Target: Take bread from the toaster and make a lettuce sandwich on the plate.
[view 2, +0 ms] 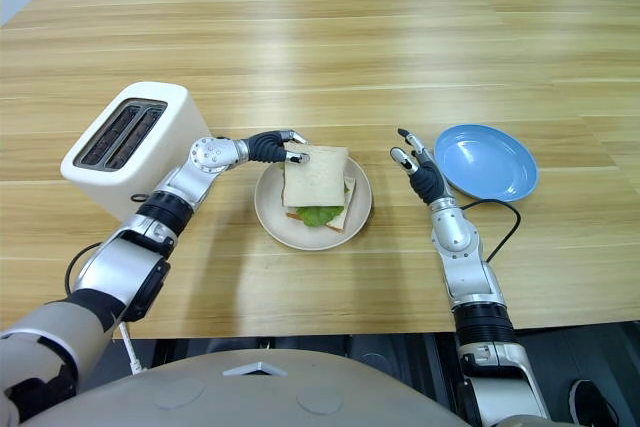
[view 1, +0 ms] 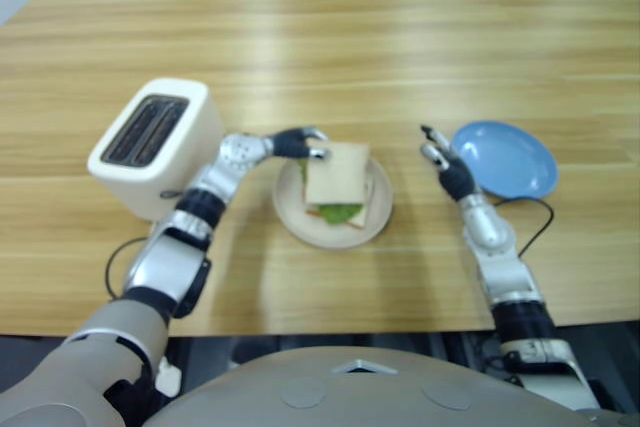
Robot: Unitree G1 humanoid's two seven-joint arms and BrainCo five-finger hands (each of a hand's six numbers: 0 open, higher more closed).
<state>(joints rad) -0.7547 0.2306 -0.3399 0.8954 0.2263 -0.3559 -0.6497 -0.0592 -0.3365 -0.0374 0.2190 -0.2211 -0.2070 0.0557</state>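
Wooden table (view 2: 350, 47) runs under both hands and well beyond them.

White toaster (view 2: 125, 147): out to the left of the left hand (view 2: 272, 145), close alongside that arm's forearm, slots facing up.

Blue plate (view 2: 487, 162): just to the right of the right hand (view 2: 422, 175), flat on the table, near the hand but not touching it.

Beige plate (view 2: 268, 209): between the two hands, directly under and just right of the left hand, a short way left of the right hand.

Sandwich (view 1: 338, 187) sits on the beige plate. Top slice (view 2: 315, 175) lies askew over the stack. Left hand is curled, its fingertips (view 2: 295, 156) closed on the slice's far-left corner.

Lettuce (view 2: 320, 215): green leaf poking out from under the top slice on the side nearest the robot, away from the left hand's contact point.

Right hand: released, fingers spread and pointing up and away, holding nothing, hovering well above the table.

Black cable (view 2: 503, 225): loops on the table behind the right hand, beside its forearm.
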